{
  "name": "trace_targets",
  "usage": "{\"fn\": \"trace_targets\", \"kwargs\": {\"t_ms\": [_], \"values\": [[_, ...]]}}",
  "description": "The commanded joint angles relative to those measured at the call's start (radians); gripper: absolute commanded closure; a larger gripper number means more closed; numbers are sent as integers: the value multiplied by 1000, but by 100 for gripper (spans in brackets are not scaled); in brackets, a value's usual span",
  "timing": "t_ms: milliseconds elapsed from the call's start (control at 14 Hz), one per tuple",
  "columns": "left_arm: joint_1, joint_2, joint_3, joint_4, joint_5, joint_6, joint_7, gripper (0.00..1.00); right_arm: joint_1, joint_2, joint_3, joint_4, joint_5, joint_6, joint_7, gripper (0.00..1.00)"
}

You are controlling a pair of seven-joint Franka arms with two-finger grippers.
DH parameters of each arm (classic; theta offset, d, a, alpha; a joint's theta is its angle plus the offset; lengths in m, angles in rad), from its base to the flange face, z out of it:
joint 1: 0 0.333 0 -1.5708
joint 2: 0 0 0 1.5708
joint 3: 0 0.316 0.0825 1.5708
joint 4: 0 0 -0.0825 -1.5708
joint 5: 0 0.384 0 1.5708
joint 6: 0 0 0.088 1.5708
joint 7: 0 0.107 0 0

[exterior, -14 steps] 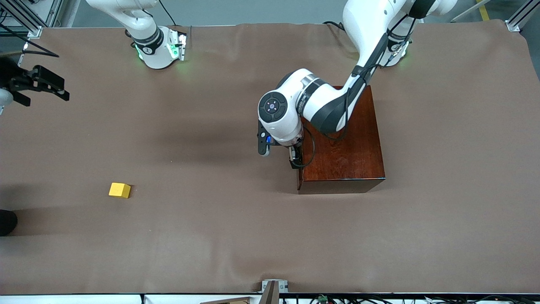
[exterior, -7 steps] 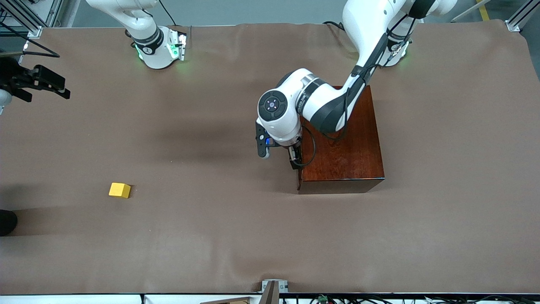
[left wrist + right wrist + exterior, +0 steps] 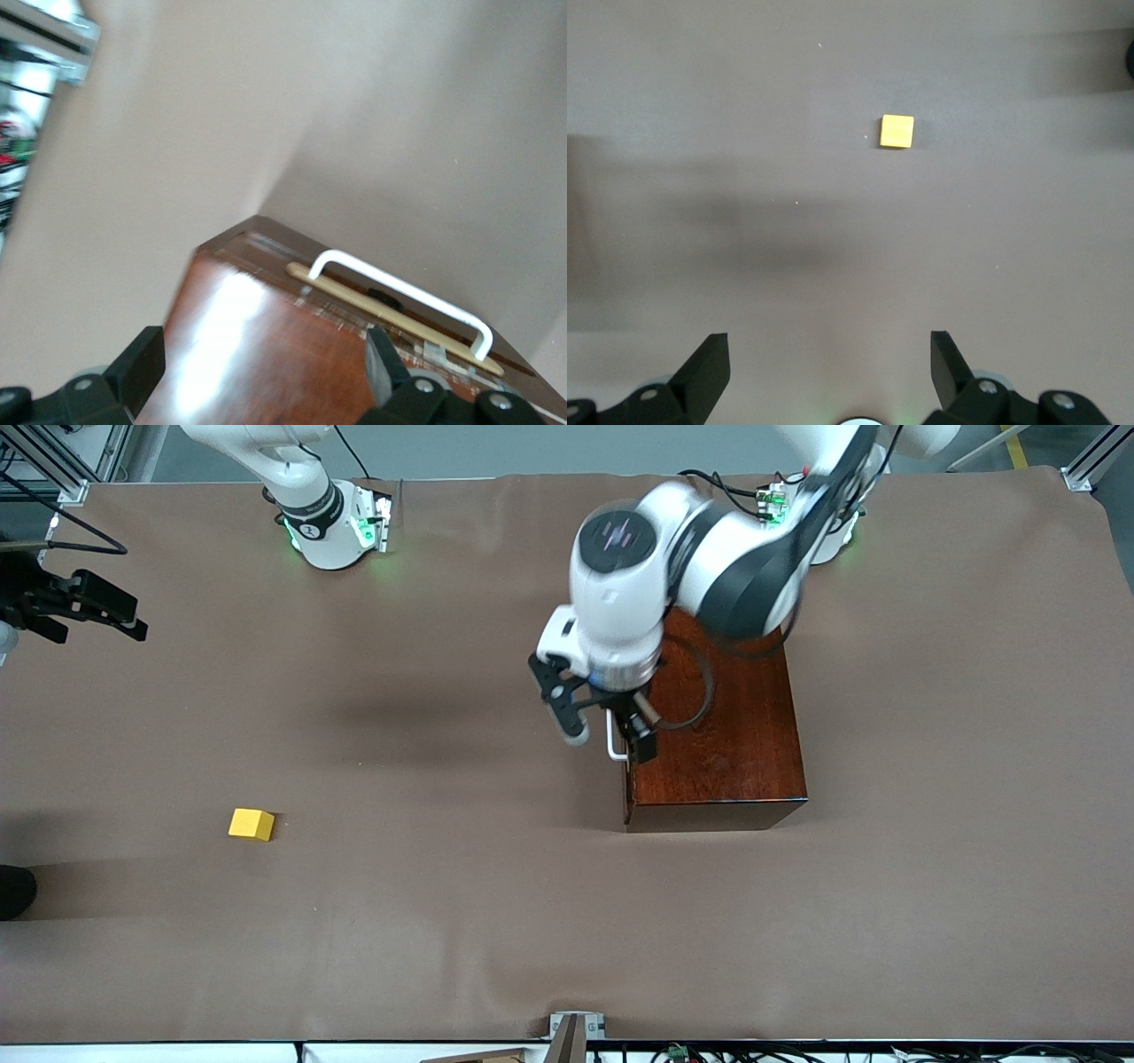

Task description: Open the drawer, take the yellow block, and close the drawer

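Drawer point(image 3: 631, 779) handle point(image 3: 611, 742) toward right arm's end

Plain brown cloth point(image 3: 443, 939) over the whole table, with soft darker shadow bands. Glossy dark reddish-brown box point(image 3: 735, 753), wood grain visible on top, with a pale shine in the left wrist view. Light-wood drawer point(image 3: 403, 320) edge, thin and yellowish, with a white handle point(image 3: 399, 288). Bright yellow block point(image 3: 252, 824), one plain colour. White arm shells with dark grey joints; black left gripper point(image 3: 605, 735) and black right gripper point(image 3: 84, 607). Green lights at both arm bases. Silver metal frame at the table corners.
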State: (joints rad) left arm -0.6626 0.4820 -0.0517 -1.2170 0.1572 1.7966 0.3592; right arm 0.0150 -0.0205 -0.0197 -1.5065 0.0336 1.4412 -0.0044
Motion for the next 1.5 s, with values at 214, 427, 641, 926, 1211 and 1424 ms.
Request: {"fn": "trace_targets", "kwargs": {"t_ms": [214, 427, 641, 926, 1211, 1424], "values": [[203, -189, -2, -47, 10, -117, -19, 0, 11, 8, 3, -14, -17, 38, 15, 0], [328, -232, -2, -48, -45, -147, -26, 0, 5, 13, 3, -8, -15, 38, 12, 0], [461, -261, -4, -56, -73, -251, -9, 0, -1, 34, 6, 6, -11, 33, 1, 0], [540, -316, -4, -125, -76, -272, -8, 0, -49, 33, 66, 3, -17, 25, 12, 0], [560, -427, 50, -312, -143, -168, -40, 0, -35, 30, 61, -3, -28, 31, 8, 0], [557, -445, 87, -340, -157, -164, -187, 0, -39, 28, 61, -4, -28, 27, 3, 0]]}}
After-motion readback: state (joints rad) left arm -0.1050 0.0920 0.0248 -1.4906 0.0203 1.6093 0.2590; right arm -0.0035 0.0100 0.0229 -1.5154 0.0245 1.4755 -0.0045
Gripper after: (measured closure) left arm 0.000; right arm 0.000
